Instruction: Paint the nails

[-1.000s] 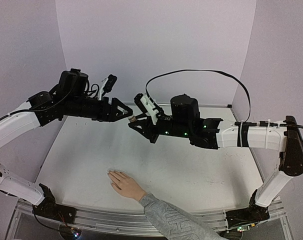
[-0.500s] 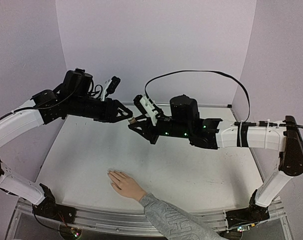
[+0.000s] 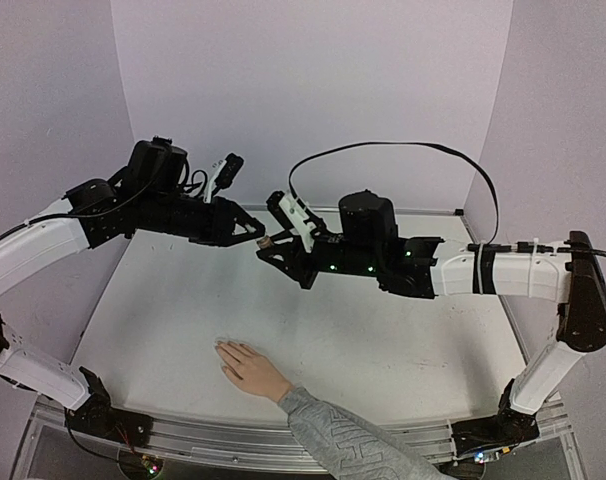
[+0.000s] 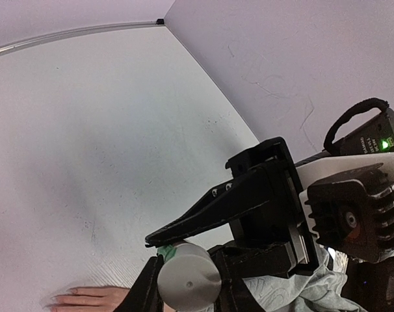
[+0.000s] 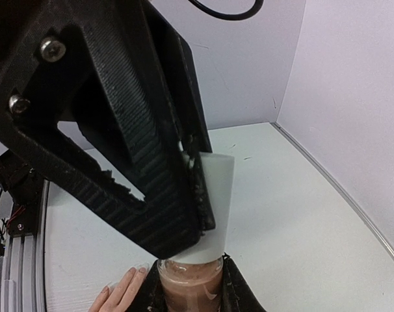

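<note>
Above the middle of the table my two grippers meet tip to tip. My right gripper [image 3: 270,245] [image 5: 192,291] is shut on a small glass bottle [image 5: 189,286] of pinkish-brown polish. Its white cap [image 5: 214,207] [image 4: 189,278] points at the left arm. My left gripper [image 3: 258,237] [image 4: 187,276] has its fingers pressed on both sides of that cap. A light-skinned hand [image 3: 247,368] lies flat on the table below, fingers spread toward the left. Its pale nails [image 5: 140,268] show at the fingertips in the right wrist view, tiny in the top view.
The person's forearm in a grey patterned sleeve [image 3: 355,447] comes in over the near table edge [image 3: 233,442]. Lilac walls close the table at the back [image 3: 313,90] and on both sides. A black cable [image 3: 403,146] loops above the right arm.
My left gripper has edged slightly right. The right gripper, the bottle and the hand have stayed put.
</note>
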You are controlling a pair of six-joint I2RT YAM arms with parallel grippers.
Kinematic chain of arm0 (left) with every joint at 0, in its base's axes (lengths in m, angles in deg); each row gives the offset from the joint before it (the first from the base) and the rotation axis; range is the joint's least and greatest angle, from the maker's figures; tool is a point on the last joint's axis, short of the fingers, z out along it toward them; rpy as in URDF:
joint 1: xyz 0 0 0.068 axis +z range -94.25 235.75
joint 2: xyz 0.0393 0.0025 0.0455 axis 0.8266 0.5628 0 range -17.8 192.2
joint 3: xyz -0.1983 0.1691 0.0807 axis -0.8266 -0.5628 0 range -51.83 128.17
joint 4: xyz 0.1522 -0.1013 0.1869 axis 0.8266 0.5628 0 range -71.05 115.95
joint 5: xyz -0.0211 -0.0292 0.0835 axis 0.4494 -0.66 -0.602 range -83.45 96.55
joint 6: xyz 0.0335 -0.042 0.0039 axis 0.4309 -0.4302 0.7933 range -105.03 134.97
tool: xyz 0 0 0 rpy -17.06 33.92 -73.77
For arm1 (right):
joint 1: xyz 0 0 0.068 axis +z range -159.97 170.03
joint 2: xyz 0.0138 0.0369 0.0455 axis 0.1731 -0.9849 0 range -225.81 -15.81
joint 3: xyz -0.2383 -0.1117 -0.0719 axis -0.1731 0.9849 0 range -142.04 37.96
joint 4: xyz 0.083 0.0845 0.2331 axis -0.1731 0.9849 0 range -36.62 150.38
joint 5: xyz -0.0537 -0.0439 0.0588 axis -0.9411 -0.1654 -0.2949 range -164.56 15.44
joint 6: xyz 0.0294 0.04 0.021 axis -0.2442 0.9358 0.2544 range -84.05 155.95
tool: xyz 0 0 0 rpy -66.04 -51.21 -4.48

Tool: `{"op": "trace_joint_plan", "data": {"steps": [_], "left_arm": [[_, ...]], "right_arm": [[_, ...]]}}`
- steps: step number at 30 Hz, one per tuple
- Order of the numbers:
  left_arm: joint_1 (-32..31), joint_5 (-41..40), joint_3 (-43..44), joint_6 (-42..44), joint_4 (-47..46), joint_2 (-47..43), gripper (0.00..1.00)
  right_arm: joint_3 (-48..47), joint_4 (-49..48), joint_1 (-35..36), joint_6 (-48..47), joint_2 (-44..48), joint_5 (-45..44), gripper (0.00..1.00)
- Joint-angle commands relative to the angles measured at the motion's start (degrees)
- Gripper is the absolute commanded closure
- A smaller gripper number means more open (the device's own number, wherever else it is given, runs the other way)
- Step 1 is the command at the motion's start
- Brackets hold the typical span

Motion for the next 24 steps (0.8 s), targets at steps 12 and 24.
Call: {"op": "trace_joint_plan", "data": {"steps": [12,24], "left_arm": [[-0.1,-2.4,2.7,0.7,-0.8,-2.4,0.92],[-0.1,-3.9,2.3,0.8,-0.6,-3.2,1.0]], "right_arm": [[-1.6,-2.2,-0.1,-0.5,-1.0,0.2,1.0],[-1.0,-2.4,-0.1,-0.5,-0.7,0.1,1.0]]}}
